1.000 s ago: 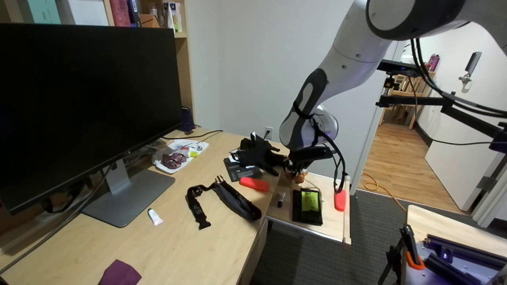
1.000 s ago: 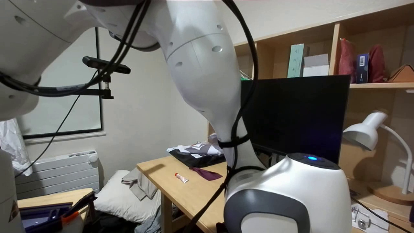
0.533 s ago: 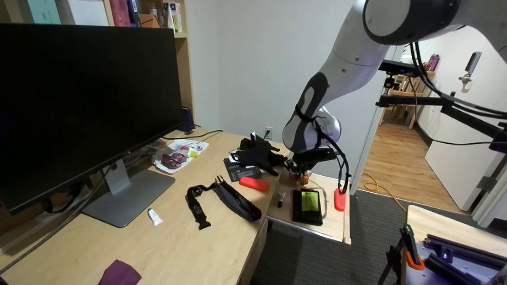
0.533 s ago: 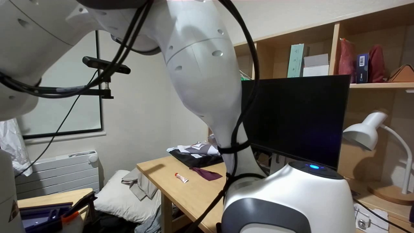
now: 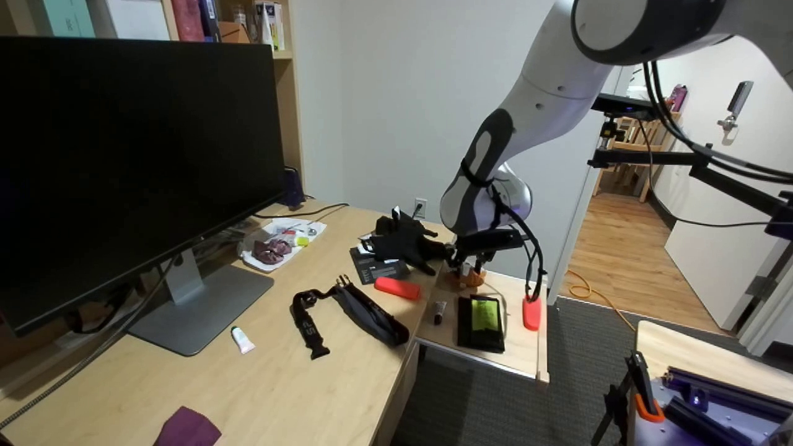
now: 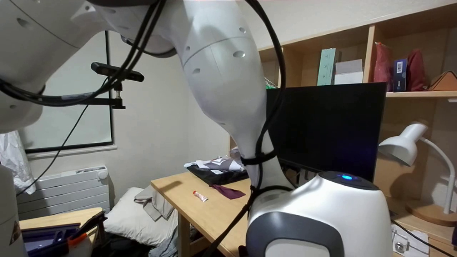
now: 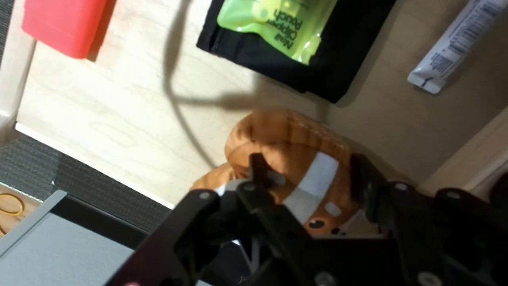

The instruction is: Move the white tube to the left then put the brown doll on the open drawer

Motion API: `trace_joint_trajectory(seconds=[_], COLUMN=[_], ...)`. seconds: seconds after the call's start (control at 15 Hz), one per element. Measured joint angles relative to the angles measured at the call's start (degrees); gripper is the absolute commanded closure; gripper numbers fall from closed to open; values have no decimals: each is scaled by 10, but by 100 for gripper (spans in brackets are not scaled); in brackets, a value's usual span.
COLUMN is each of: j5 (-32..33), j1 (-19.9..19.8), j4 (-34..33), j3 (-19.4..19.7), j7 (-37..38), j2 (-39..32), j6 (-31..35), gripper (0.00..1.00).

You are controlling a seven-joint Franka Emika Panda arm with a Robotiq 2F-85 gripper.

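Gripper point(image 7: 307, 162): astride rounded brown plush doll point(image 7: 295, 167); whether clasping, cannot tell. Low over shallow pale-wood drawer point(image 7: 99, 115), presumably for placing.

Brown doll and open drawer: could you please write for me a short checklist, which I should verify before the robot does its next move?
1. Drawer pulled open: ok, it sticks out from the desk.
2. Doll over the drawer: ok, though partly hidden.
3. Doll apart from black pouch and white tube: ok in the wrist view.
4. Doll resting its weight on the drawer: cannot tell, underside hidden.
5. Fingers clear of the doll: not ok, it shows between them.
6. Fingers not squeezing it: cannot tell.
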State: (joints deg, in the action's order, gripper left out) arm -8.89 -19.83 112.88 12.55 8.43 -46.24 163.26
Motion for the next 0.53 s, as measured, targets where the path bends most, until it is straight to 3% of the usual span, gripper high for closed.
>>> trace_joint_trajectory(seconds=[0.13, 0.53], j5=[-4, -28], j1=[-8, -64], j4=[9, 92], j3=[-13, -90], j7=[0, -72], j2=[20, 138], j6=[0, -4], gripper=[1, 0])
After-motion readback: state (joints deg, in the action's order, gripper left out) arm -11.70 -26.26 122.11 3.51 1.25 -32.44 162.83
